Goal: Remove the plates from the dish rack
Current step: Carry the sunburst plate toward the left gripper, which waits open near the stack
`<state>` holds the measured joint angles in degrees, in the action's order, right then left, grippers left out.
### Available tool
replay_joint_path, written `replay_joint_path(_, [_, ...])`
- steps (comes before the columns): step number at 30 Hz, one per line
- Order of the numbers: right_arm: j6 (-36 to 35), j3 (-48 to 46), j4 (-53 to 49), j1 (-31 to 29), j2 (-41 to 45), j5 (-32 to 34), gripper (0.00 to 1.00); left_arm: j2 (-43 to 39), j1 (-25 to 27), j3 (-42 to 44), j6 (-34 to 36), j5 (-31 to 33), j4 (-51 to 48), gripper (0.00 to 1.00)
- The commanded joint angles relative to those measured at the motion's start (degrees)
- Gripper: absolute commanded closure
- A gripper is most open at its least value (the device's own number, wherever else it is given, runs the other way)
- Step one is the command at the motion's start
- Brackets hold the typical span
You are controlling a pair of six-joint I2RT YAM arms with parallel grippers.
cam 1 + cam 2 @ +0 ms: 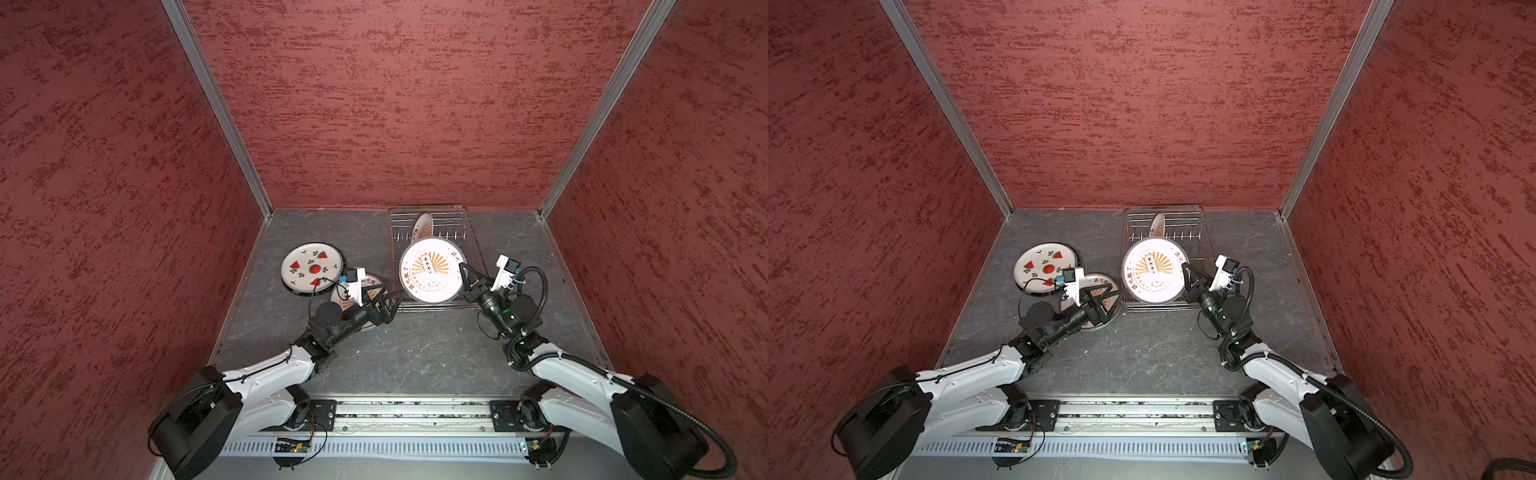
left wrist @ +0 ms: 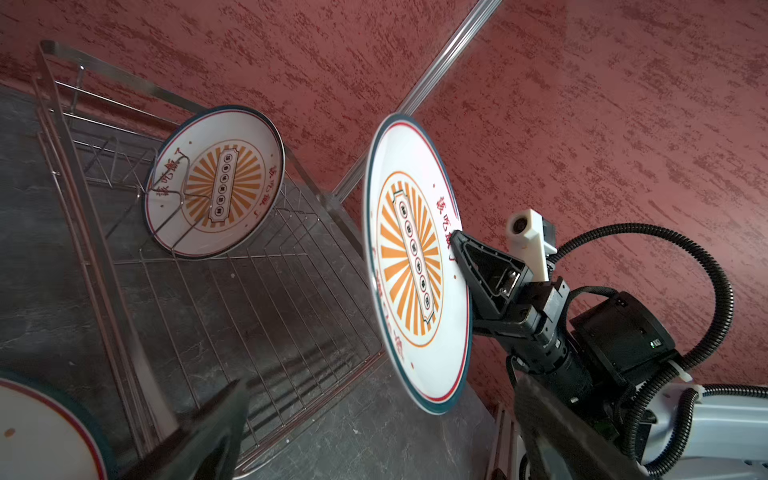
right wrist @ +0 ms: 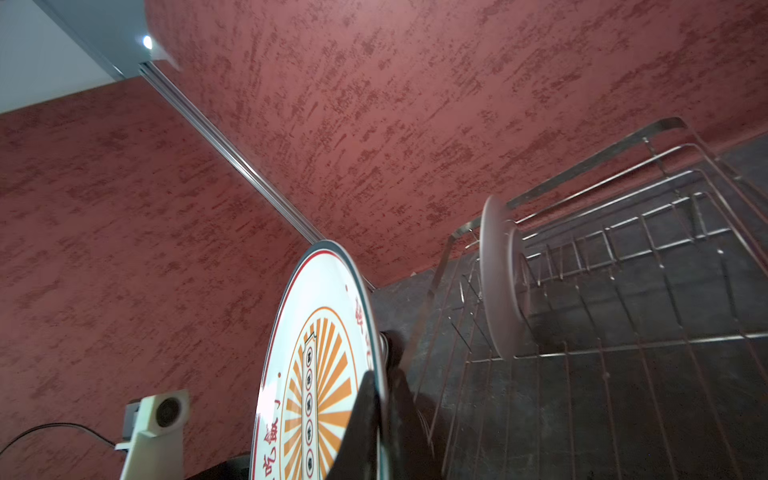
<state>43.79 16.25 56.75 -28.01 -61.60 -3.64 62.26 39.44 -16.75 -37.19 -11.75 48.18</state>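
- The counter (image 1: 415,353) carries everything; the part on my side of the rack is bare, so I judge there is room to set down more.
- The dish rack (image 1: 455,224) sits beyond the right fingers, against the back wall. Most of its wire floor and prongs show bare.
- The held plate (image 1: 430,270), an orange sunburst, is clamped at its rim in the right gripper (image 1: 462,268). The fingers (image 2: 459,245) are closed on either face of it. It is tilted, its face turned upward, over the near end of the rack. I cannot tell whether its lower rim has fully cleared the wire.
- A second sunburst plate (image 2: 216,183) is still in the rack, leaning among the prongs, well beyond the right fingers. It is the only plate I see left to fetch.
- The watermelon plate (image 1: 311,268) lies flat on the counter, out past the left fingers and away from the rack. I cannot tell whether another plate lies under it.
- Another sunburst plate (image 1: 372,282) lies flat directly beneath the left fingers, partly hidden by them.
- The left gripper (image 1: 392,305) hangs over that plate with its fingers spread wide, holding nothing and pointing toward the held plate.
- My reading: at least two plates are unloaded, one is in transit and one is left, so the job is past halfway.
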Motion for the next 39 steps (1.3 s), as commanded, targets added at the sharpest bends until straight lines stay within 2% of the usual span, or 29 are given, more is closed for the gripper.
replay_joint_path(1, [2.64,-0.74,11.42,0.24,0.09,-3.98,1.0,0.75,1.85,-2.51,1.03,-0.58,-0.49,0.06])
replay_joint_path(5, [1.83,-1.8,12.0,0.24,0.53,-3.69,1.0,0.54,3.36,-3.28,0.81,0.78,-1.59,0.21])
replay_joint_path(12, [1.33,-3.71,19.88,0.24,-2.72,-4.98,1.0,-0.08,3.87,-3.38,-1.4,4.13,-2.74,0.48])
replay_joint_path(22, [-4.33,-5.06,26.24,-1.06,-5.98,-2.88,1.0,0.45,4.77,-4.96,-1.68,7.8,-6.1,0.73])
replay_joint_path(27, [-5.95,-4.72,25.94,-1.67,-6.58,-1.34,1.0,1.14,4.86,-5.77,-1.76,7.5,-6.97,0.79])
replay_joint_path(39, [-6.88,-3.92,26.49,-2.49,-8.13,-2.5,1.0,4.46,4.76,-7.24,-2.54,4.78,-5.16,0.83])
